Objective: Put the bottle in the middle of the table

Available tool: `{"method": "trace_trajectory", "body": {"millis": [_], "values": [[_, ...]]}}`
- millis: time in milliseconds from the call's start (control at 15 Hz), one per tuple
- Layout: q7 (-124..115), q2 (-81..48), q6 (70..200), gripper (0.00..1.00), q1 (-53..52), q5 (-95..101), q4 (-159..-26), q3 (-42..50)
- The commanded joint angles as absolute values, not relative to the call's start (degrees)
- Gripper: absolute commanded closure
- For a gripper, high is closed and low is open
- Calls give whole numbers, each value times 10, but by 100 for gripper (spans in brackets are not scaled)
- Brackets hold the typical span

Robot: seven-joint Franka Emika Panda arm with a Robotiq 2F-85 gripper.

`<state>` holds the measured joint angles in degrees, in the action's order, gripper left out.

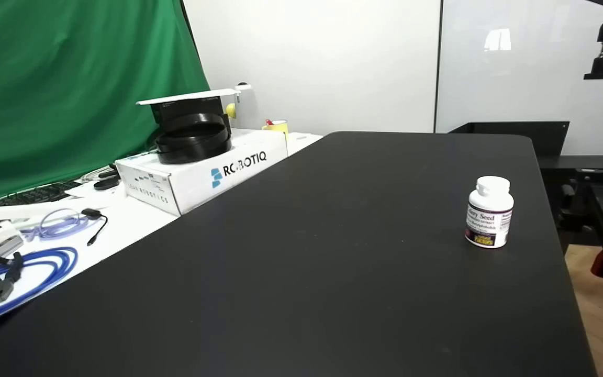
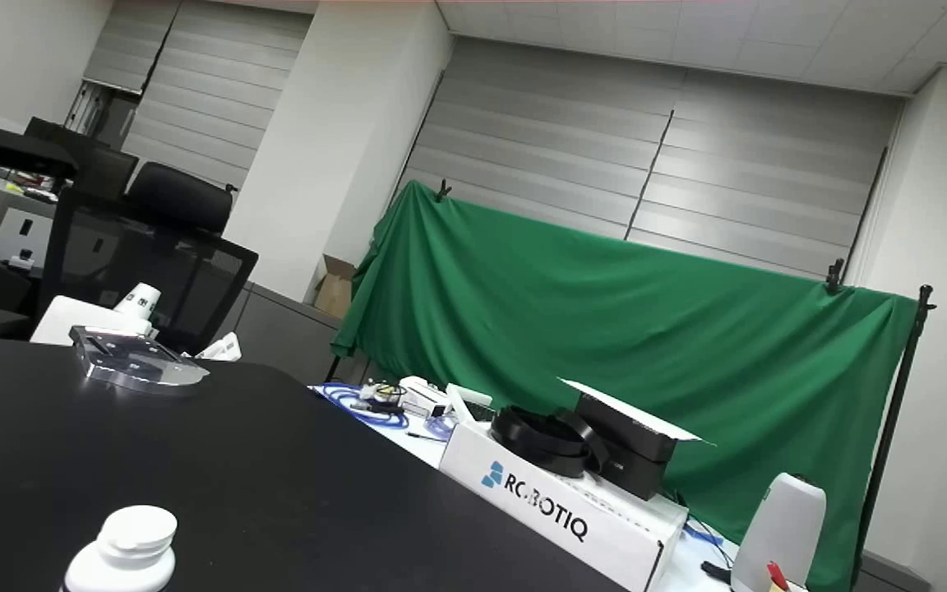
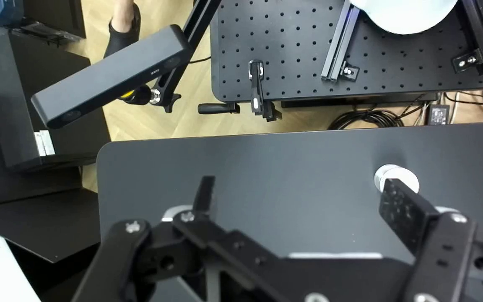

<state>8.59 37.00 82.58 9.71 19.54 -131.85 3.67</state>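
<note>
Aloft, the spread pincer looks off-ctr from 1 upright bottle nr the tabletop edge; an uncorrected descent could topple it.

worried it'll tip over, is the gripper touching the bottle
Apart. An exterior view shows the bottle in full with nothing against its sides; in the wrist view the gripper only overlaps it.

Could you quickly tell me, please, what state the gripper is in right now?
Gripper: open, jaws wide apart, holding nothing; the bottle stands upright on the table.
</note>
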Motion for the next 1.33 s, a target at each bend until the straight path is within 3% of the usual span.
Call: {"method": "trace_trajectory", "body": {"millis": [0,800,1267], "values": [[81,381,858,0,58,162,-1339,61],[94,362,1136,0,-4,80,-1514,45],[105,318,1121,0,-11,86,-1540,25]]}}
